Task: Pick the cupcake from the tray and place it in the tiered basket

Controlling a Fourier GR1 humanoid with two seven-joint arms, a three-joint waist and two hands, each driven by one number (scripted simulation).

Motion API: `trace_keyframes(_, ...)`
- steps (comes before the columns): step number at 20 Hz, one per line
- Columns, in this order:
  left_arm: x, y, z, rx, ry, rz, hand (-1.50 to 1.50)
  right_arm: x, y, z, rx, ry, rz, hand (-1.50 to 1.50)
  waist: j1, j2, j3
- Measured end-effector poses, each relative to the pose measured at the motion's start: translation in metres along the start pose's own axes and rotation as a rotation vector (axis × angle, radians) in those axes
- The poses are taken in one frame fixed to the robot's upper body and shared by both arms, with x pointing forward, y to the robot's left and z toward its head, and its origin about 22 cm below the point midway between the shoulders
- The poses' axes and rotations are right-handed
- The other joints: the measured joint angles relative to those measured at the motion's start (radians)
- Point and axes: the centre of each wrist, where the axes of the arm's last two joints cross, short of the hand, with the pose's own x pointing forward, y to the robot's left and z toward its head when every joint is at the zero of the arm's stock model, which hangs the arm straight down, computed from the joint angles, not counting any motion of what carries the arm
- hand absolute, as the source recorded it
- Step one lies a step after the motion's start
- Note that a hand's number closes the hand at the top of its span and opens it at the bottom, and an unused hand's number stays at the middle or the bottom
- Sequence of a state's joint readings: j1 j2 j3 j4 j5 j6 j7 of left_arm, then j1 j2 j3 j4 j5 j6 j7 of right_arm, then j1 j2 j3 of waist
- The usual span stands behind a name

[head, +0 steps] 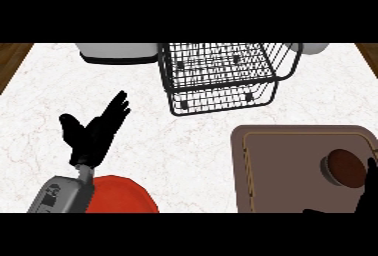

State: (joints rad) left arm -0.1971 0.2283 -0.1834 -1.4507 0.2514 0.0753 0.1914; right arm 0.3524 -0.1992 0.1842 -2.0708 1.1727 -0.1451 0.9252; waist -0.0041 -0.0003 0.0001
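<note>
Sitting near tray [280, 165] edge, cupcake [347, 167] beside right hand [373, 192], grip unclear, left hand [92, 132] released

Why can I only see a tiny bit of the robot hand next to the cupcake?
Head view: the right robot hand is cut off by the picture's right edge, so only a black sliver shows beside the cupcake. Head view again: that black sliver lies over the dull brown tray, dark on lighter, so it stands out clearly.

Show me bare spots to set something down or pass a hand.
Bare counter between the left hand, tiered basket and tray; the tray's left half is bare too. Crowded at the tray's right edge: right hand beside the cupcake.
</note>
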Motion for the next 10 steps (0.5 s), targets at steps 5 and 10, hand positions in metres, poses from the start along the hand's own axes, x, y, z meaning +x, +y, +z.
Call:
trace_keyframes(5,0.000,0.003,-0.006,-0.004,0.002,-0.002,0.00,-0.008,0.005,-0.004,-0.006,0.001,-0.014,-1.50,-0.001,0.000,0.000)
trace_keyframes(10,0.004,0.004,0.000,-0.004,0.005,-0.002,0.00,-0.016,0.011,-0.019,-0.018,0.004,-0.038,-1.50,0.001,-0.001,0.000)
